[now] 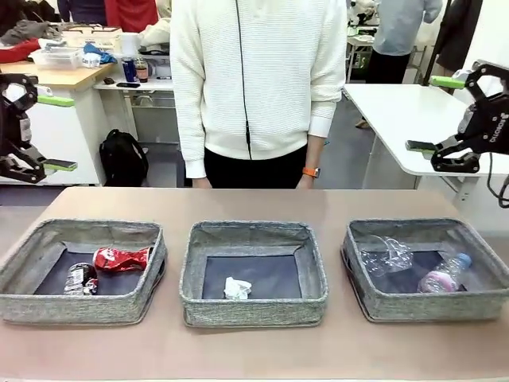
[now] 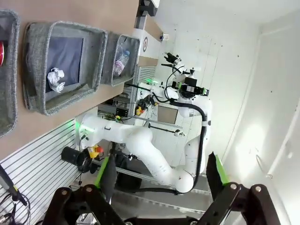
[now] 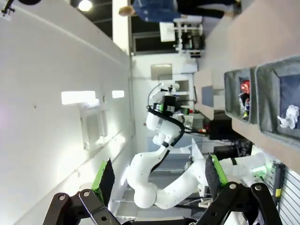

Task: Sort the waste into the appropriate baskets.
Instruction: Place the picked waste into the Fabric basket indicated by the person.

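Three grey baskets sit in a row on the counter. The middle basket holds a crumpled paper ball. The basket to its left holds a crushed red can and a dark can. The basket to its right holds a clear cup and a small bottle. Beyond the middle basket stands a person. The left gripper and right gripper hang raised at the sides, jaws wide apart, empty.

White "ROBOTIQ" lettering, seemingly, running sideways on the right gripper, no other print legible
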`<state>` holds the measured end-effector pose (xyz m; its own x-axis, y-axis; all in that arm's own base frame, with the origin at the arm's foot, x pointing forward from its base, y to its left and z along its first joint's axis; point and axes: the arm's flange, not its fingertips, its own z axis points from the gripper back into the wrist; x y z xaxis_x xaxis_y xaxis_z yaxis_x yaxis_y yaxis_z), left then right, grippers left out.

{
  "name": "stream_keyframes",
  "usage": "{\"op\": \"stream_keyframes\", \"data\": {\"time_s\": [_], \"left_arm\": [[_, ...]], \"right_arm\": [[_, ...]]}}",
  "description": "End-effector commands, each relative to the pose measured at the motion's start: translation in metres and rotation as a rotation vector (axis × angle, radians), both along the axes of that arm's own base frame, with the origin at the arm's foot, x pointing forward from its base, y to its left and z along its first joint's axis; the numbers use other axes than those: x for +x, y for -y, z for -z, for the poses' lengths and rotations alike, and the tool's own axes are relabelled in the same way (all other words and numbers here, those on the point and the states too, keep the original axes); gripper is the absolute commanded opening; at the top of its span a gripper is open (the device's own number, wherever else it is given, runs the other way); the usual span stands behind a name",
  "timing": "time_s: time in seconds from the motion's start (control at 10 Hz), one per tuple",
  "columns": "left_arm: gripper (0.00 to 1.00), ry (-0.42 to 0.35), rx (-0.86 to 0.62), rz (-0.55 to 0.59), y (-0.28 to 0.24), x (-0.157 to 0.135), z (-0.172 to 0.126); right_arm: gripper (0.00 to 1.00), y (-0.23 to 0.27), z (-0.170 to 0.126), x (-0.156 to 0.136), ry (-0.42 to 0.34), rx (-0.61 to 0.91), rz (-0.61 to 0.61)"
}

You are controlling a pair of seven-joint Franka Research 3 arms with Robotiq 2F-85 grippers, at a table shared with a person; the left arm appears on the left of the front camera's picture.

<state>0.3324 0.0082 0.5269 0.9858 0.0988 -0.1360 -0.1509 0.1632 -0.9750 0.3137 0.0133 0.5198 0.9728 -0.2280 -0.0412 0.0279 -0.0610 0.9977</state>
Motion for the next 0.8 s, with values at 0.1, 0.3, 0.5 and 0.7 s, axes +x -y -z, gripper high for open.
{"op": "stream_keyframes", "data": {"time_s": [0.1, 0.3, 0.5, 0.7], "left_arm": [[1.00, 0.012, -0.028, 0.006, -0.0018, -0.0009, -0.0027], [1.00, 0.012, -0.028, 0.006, -0.0018, -0.0009, -0.0027], [1.00, 0.012, -0.028, 0.006, -0.0018, -0.0009, -0.0027], [1.00, 0.012, -0.028, 0.006, -0.0018, -0.0009, -0.0027]], "right_arm": [[1.00, -0.0003, -0.0071, -0.0026, -0.017, 0.020, 0.001], [1.00, -0.0003, -0.0071, -0.0026, -0.017, 0.020, 0.001], [1.00, -0.0003, -0.0071, -0.0026, -0.017, 0.020, 0.001], [1.00, -0.0003, -0.0071, -0.0026, -0.017, 0.020, 0.001]]}}
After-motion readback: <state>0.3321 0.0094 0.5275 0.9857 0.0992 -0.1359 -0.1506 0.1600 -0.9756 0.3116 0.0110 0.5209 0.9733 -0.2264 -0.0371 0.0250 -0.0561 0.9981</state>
